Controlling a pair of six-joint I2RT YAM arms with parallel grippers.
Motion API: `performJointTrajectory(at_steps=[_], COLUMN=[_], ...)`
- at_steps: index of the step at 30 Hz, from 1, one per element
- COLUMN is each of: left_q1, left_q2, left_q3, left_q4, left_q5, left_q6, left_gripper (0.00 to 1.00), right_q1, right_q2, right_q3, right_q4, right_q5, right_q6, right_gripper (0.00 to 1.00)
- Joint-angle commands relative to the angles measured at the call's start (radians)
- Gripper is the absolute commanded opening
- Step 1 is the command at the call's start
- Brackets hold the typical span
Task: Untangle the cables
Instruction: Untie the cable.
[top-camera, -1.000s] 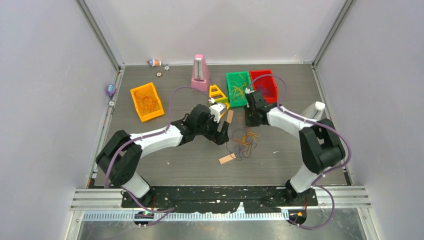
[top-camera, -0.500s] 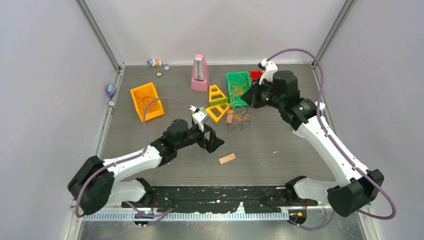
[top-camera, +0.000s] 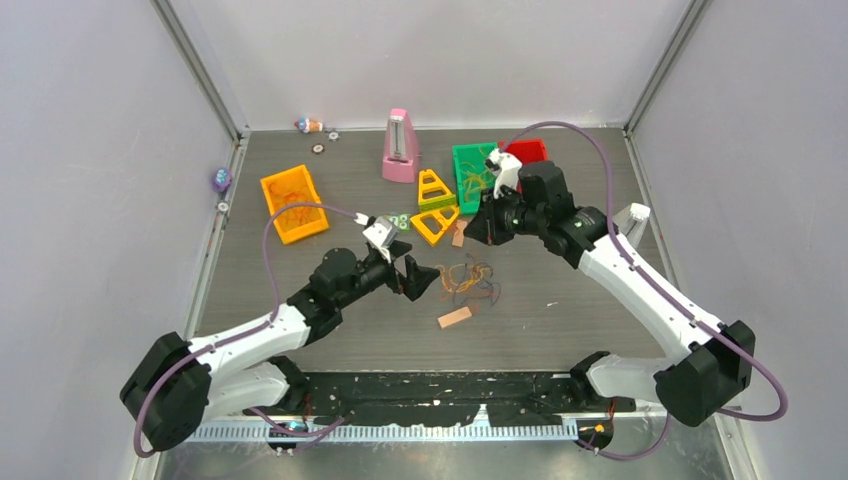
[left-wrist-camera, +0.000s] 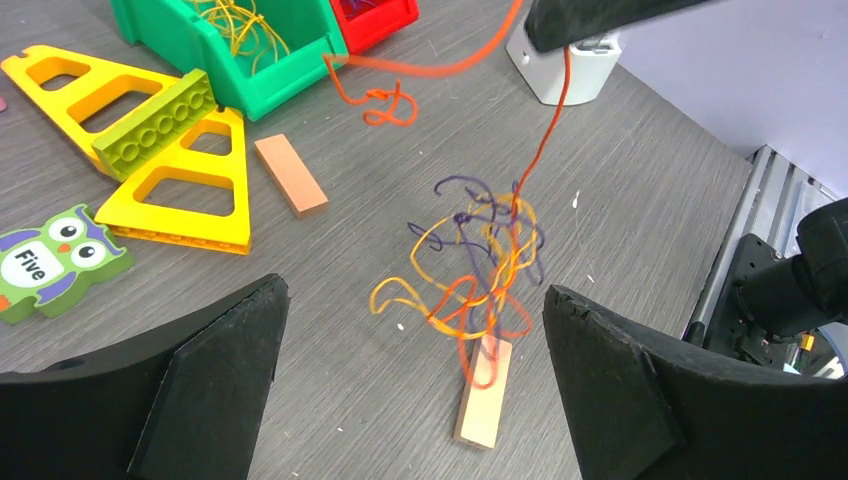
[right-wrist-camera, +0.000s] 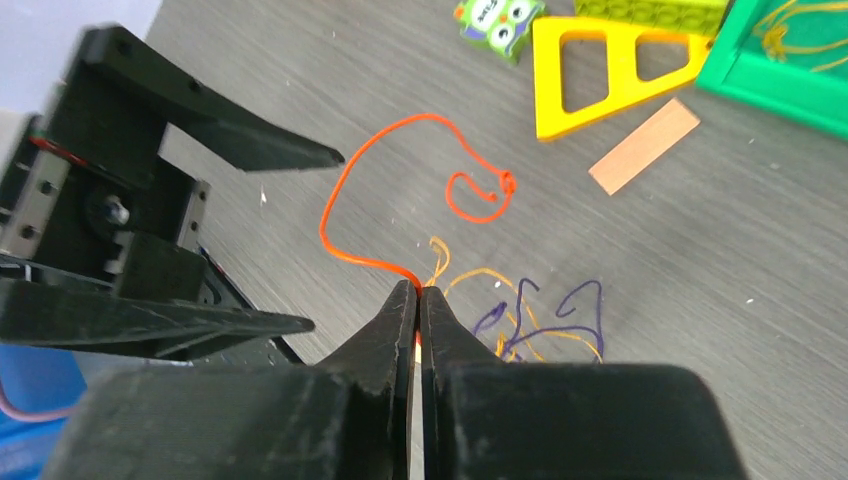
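Note:
The cables (top-camera: 470, 281) are a small tangle of orange-red, yellow and dark purple strands (left-wrist-camera: 482, 268) near the table's middle. My right gripper (top-camera: 481, 226) hovers just behind and above the tangle. Its jaws (right-wrist-camera: 418, 291) are shut on one orange-red cable (right-wrist-camera: 372, 170), which runs taut down into the tangle while its free end curls away. The tangle's lower loops hang over a small wooden block (left-wrist-camera: 484, 400). My left gripper (top-camera: 411, 277) stands wide open just left of the tangle, its fingers (left-wrist-camera: 412, 300) apart with nothing between them.
At the back stand a green bin (top-camera: 462, 185) with yellow strands and a red bin (top-camera: 528, 151). An orange bin (top-camera: 293, 204) is at the left. Two yellow triangles (top-camera: 436, 207), a pink metronome (top-camera: 401, 147), an owl tile (left-wrist-camera: 52, 262) and a second wooden block (left-wrist-camera: 290, 173) lie behind the tangle.
The left gripper has opened fully and risen. The right gripper has risen, pulling the orange-red cable upward.

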Motion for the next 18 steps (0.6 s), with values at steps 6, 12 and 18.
performJointTrajectory(at_steps=[6,12,18], left_q1=[0.006,0.006,0.005], left_q2=[-0.029,0.015,0.059], left_q3=[-0.013,-0.007,0.011], left_q4=[0.101,0.156,0.197], left_q5=[0.019,0.108,0.207], left_q6=[0.010,0.014,0.012], left_gripper=[0.99,1.00,0.90], right_q1=[0.073,0.110,0.138], right_q2=[0.042,0.078,0.108], right_q3=[-0.043,-0.043,-0.010], right_q4=[-0.016,-0.020,-0.026], right_q5=[-0.017,-0.021,-0.037], right_q6=[-0.063,-0.088,-0.101], right_gripper=[0.05,0.05,0.05])
